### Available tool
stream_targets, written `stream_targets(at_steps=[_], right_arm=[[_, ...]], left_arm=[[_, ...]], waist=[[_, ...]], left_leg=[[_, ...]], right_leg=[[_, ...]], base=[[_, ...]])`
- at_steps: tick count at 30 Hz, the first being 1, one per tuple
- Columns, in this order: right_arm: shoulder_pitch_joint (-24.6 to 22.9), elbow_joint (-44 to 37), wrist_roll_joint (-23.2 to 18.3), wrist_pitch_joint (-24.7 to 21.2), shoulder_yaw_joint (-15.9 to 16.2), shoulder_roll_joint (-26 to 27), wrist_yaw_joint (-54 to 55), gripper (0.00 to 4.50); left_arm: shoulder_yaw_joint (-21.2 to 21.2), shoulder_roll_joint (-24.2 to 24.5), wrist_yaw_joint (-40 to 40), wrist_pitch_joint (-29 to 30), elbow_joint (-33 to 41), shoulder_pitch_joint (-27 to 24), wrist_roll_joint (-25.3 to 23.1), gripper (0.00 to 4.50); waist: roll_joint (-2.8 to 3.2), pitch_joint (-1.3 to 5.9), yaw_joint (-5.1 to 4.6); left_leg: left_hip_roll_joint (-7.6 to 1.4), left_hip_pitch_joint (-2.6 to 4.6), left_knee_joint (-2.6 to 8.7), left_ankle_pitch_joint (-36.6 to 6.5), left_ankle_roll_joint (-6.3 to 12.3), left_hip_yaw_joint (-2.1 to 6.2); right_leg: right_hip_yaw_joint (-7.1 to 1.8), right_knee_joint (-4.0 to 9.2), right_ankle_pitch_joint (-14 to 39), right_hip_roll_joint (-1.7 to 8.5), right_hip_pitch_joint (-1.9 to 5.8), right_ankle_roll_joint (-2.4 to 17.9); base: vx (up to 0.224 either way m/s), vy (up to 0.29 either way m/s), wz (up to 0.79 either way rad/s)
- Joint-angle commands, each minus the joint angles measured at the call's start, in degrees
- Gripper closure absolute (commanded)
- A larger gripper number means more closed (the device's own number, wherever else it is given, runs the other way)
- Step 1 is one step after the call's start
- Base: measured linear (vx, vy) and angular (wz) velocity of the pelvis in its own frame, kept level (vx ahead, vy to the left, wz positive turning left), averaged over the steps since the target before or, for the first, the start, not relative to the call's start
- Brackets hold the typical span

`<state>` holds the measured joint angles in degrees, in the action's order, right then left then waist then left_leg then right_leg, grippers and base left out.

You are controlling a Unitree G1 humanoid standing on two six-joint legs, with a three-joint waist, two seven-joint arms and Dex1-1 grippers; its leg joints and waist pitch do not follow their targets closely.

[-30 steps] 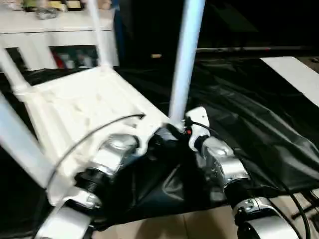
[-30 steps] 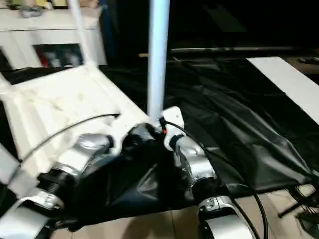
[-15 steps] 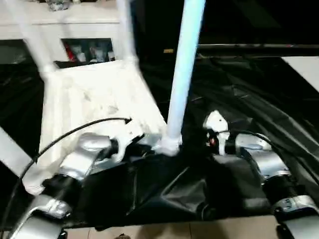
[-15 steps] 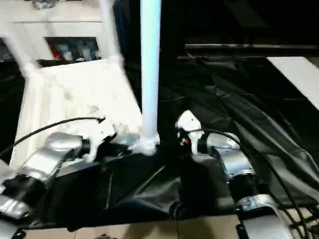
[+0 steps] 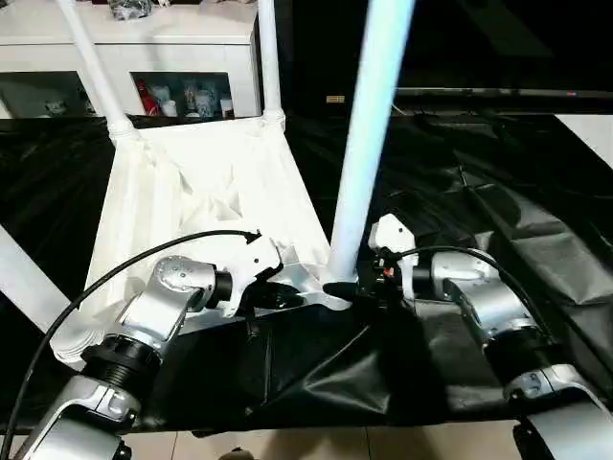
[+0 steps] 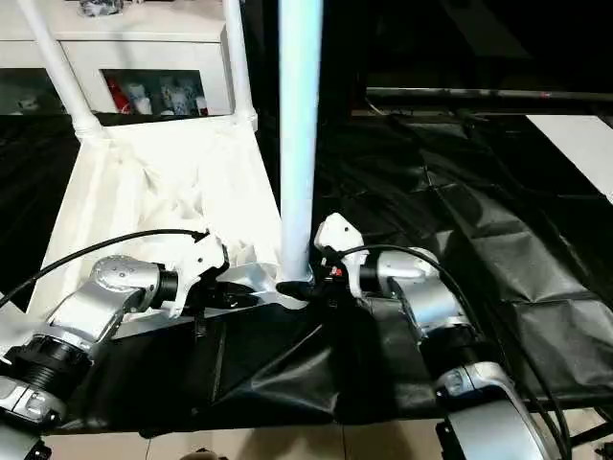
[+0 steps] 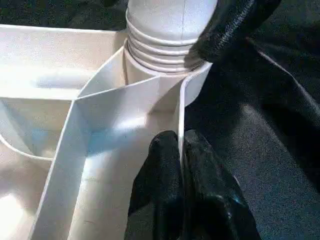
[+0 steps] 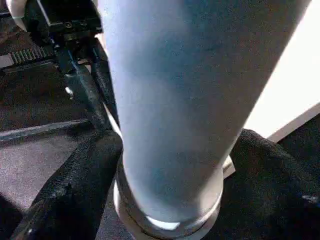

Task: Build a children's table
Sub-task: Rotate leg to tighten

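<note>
The tabletop lies upside down on a black plastic sheet, its underside facing up. It is white plastic, rectangular, with raised ribs crossing the underside and forming shallow compartments. A round socket sits at each corner that shows.

Four legs stand up from the corners. The near right leg is a long tube, wide at its base, lit pale blue, and it rises out of the top of the picture. Its base ends in a ringed collar seated in the corner socket between the two grippers. Two thinner-looking far legs stand at the corners on the far side of the tabletop from the grippers, in front of a white cabinet with bottles behind its glass.

The left gripper is pinched on the thin edge wall of the tabletop just beside the near right corner socket; its two black fingers press on either side of that wall with almost no gap between them. The ribbed underside stretches away beyond it.

The right gripper stands wide around the base of the near right leg, one finger on each side of the tube just above the collar. Whether both pads actually press the tube cannot be told. The left gripper's fingers lie just beyond the leg from it.
</note>
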<state>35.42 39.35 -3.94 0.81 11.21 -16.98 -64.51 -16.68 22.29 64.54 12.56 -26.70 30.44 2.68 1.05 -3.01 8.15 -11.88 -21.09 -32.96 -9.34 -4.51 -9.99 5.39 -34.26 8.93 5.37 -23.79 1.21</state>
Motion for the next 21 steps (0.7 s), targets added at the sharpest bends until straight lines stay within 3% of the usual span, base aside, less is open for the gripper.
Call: stream_targets(at_steps=[1, 4, 10, 17, 20, 21], right_arm=[[0.9, 0.7, 0.5, 0.9, 0.3, -0.2, -0.9, 0.92], [0.9, 1.2, 0.4, 1.3, 0.7, -0.5, -1.2, 1.02], [1.4, 2.2, -0.8, 0.6, -0.3, 0.4, -1.4, 1.64], [-0.1, 1.0, -1.6, 0.0, -0.2, 1.1, -1.9, 1.78], [-2.6, 0.6, -3.0, -1.2, -3.1, 4.0, 5.2, 1.78], [-3.2, 1.4, -2.8, -1.5, -4.6, 5.8, 11.0, 1.78]], left_arm=[[0.4, -1.3, 1.5, -1.3, 1.8, 0.8, 2.4, 4.5], [0.5, -1.3, 1.2, -1.4, 1.4, 1.0, 2.2, 4.5], [0.8, -1.2, 0.9, -1.4, 0.9, 1.0, 1.8, 4.5], [1.0, -1.2, 0.8, -0.6, 0.9, 0.8, 1.9, 4.5], [1.6, -2.7, -3.9, 1.5, -1.4, 1.5, 0.6, 4.5], [1.9, -4.0, -7.8, 2.3, -3.3, 2.3, -0.7, 4.5]], waist=[[-0.37, 4.18, -0.36], [-0.41, 4.18, -0.29], [-0.39, 4.22, -0.32], [-0.49, 4.21, -0.26], [-0.55, 4.21, -0.32], [-0.35, 3.81, -0.54]], left_leg=[[-1.21, 0.49, 3.41, -13.5, 2.22, -0.05], [-1.24, 0.54, 3.43, -13.6, 2.24, -0.02], [-1.23, 0.5, 3.4, -13.5, 2.25, -0.01], [-1.21, 0.46, 3.34, -13.2, 2.35, -0.01], [-1.24, 0.38, 3.36, -12.9, 2.47, -0.04], [-1.18, 0.56, 3.64, -14.1, 1.73, -0.02]], right_leg=[[-2.64, 3.68, 14.6, 2.89, 3.34, 10.8], [-2.61, 3.71, 15.1, 2.92, 3.33, 10.6], [-2.59, 3.68, 15.1, 2.87, 3.38, 10.6], [-2.6, 3.68, 15.5, 2.94, 3.37, 10.4], [-2.66, 3.57, 14.9, 2.89, 3.34, 10.6], [-2.72, 4.05, 16.9, 2.87, 2.98, 10.0]], base=[[0.0, 0.0, 0.0], [0.0, 0.0, 0.0], [0.0, 0.0, 0.0], [0.0, 0.0, 0.0], [0.0, 0.0, 0.0], [0.0, 0.0, 0.0]])
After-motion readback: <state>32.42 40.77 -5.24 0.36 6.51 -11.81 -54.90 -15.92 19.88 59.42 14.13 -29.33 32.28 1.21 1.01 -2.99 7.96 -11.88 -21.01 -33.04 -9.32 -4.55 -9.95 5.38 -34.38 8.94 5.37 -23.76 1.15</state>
